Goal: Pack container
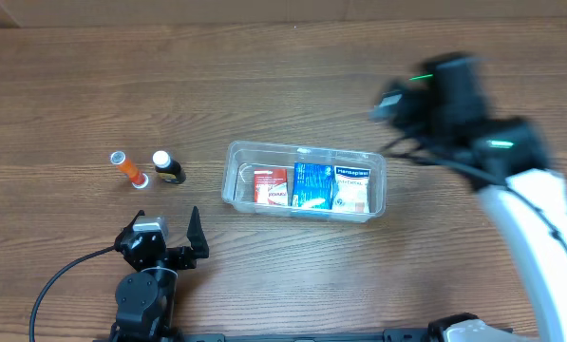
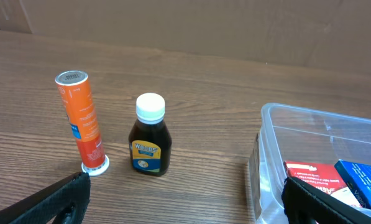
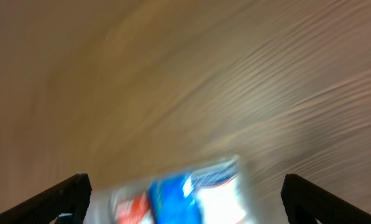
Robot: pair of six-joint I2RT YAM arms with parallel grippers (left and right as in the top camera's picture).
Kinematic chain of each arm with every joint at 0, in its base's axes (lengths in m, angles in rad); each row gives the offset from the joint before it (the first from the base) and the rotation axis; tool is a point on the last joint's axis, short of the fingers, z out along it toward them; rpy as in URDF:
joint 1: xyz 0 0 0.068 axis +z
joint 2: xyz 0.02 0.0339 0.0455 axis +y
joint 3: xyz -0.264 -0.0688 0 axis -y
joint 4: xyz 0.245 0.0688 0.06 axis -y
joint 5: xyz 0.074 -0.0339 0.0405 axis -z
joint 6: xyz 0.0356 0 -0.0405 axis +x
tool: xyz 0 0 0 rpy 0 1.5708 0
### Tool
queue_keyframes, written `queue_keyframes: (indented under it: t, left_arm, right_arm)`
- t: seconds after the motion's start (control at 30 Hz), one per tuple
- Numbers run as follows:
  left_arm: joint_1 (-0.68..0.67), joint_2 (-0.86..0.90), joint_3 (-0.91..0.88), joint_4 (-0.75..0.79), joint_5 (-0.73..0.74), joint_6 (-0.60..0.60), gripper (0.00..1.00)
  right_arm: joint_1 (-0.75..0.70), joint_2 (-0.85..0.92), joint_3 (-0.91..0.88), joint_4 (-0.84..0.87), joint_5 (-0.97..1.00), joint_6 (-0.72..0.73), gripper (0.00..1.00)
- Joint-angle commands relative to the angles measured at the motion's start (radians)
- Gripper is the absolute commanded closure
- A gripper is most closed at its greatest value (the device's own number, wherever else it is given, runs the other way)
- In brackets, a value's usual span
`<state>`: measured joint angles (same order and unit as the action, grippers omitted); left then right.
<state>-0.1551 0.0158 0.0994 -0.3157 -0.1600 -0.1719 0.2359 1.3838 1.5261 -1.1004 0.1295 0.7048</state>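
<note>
The clear plastic container [image 1: 307,152] lies mid-table and holds a red box [image 1: 270,186], a blue box [image 1: 312,184] and a white box [image 1: 351,189]. It also shows in the left wrist view [image 2: 278,118] and, blurred, in the right wrist view [image 3: 179,199]. An orange tube [image 1: 128,168] and a dark bottle with a white cap [image 1: 167,167] stand to the container's left; both show in the left wrist view, tube [image 2: 81,119], bottle [image 2: 150,138]. My left gripper [image 1: 169,237] is open and empty, near the front edge. My right gripper [image 3: 185,199] is open and empty, raised beyond the container's right end.
The wooden table [image 1: 283,85] stretches bare behind the container. A black cable [image 1: 55,285] trails from the left arm at the front left. The right arm's white link [image 1: 544,228] reaches over the table's right side.
</note>
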Motion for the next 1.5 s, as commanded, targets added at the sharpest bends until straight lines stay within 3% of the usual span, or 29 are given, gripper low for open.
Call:
queue_keyframes:
  t: [0.0,0.13,0.27,0.53,0.67,0.87,1.07,1.3,1.47]
  left_arm:
    - [0.005,-0.011,-0.003,0.003,0.000,0.019,0.00]
    - [0.005,-0.011,-0.003,0.003,0.000,0.019,0.00]
    - [0.005,-0.011,-0.003,0.047,0.011,-0.003,0.00]
    - [0.005,-0.011,0.012,0.056,0.027,-0.008,0.00]
    - [0.005,0.004,0.145,0.058,-0.101,-0.017,0.00]
    - [0.005,0.320,0.500,-0.022,-0.218,-0.066,0.00]
    - [0.005,0.774,0.908,-0.304,-0.211,-0.059,0.00]
    - [0.005,1.225,1.393,-0.637,-0.187,0.095,0.00]
    - [0.005,1.307,1.452,-0.678,-0.117,0.094,0.00]
  right_arm:
    - [-0.241,-0.030,0.015,-0.018,-0.125,-0.122,0.00]
    - [-0.414,-0.011,0.013,-0.059,-0.197,-0.152,0.00]
    - [-0.498,0.011,0.013,-0.100,-0.199,-0.152,0.00]
    - [-0.518,0.027,0.013,-0.168,-0.198,-0.153,0.00]
    - [-0.518,0.027,0.013,-0.173,-0.199,-0.152,0.00]
    - [-0.518,0.027,0.013,-0.172,-0.199,-0.152,0.00]
    - [-0.518,0.027,0.012,-0.172,-0.199,-0.152,0.00]
    - [-0.518,0.027,0.012,-0.172,-0.199,-0.152,0.00]
    - [-0.518,0.027,0.013,-0.173,-0.199,-0.152,0.00]
